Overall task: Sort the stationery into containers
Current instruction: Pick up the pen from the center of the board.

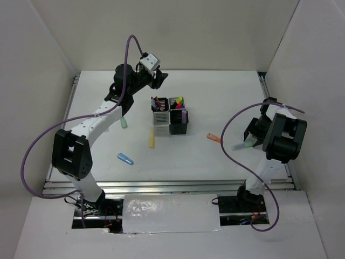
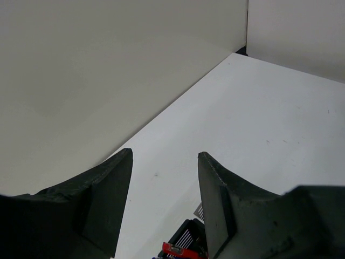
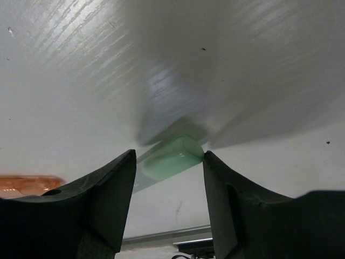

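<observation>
Right hand (image 3: 168,157) astride green marker (image 3: 177,155), grip unclear; marker's long axis spans gap, finger to finger. Left hand (image 2: 164,157) apart.

The top external camera sits high above and behind the arm bases, tilted down toward the far side. It is distant enough to take in the whole table (image 1: 215,97) and both arms. The left wrist camera sits just behind the left gripper (image 2: 164,162), raised over the far middle of the table. It looks past the fingers to a corner where two walls meet. Its bottom edge catches the tops of the containers (image 2: 188,240), which the overhead view shows whole. The right wrist camera rides low and very close at the right side. It looks through the right gripper (image 3: 170,162) at a green marker (image 3: 172,156), with an orange marker (image 3: 27,184) at its left edge. Both markers also appear overhead.
</observation>
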Controlling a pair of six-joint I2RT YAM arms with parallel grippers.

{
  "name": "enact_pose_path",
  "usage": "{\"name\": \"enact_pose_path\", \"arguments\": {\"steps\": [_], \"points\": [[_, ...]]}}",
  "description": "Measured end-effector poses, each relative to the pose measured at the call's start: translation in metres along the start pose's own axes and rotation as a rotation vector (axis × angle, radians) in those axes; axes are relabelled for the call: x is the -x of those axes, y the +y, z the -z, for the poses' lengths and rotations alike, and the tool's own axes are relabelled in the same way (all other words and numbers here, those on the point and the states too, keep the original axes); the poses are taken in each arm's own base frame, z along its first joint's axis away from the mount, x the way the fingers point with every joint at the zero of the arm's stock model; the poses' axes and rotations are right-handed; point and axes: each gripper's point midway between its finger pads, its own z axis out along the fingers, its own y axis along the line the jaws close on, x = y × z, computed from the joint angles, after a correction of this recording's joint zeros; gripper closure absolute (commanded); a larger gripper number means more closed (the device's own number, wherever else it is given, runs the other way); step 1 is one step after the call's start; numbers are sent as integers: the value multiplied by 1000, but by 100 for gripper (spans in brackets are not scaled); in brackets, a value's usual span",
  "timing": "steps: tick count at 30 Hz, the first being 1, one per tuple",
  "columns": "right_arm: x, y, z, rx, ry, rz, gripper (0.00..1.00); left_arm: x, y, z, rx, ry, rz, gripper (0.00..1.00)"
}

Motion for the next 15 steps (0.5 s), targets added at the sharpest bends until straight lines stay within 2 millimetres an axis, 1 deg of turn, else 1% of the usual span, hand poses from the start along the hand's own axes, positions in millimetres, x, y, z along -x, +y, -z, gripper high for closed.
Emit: {"name": "enact_pose_path", "arguments": {"steps": [6, 10, 11, 12, 13, 15], "points": [[0, 6, -8, -8, 15, 24, 51, -14, -3, 13, 28, 49, 18, 36], [4, 11, -8, -5, 12, 33, 55, -14, -6, 18, 37, 59, 21, 36], [7, 13, -8, 0, 7, 35, 59, -14, -6, 18, 41, 62, 22, 36], [10, 15, -7, 4, 1, 40, 60, -14, -7, 19, 44, 63, 22, 36], [13, 17, -7, 8, -4, 42, 66, -14, -7, 21, 47, 64, 22, 36], [16, 22, -8, 16, -8, 52, 72, -14, -8, 23, 51, 69, 24, 36]]}}
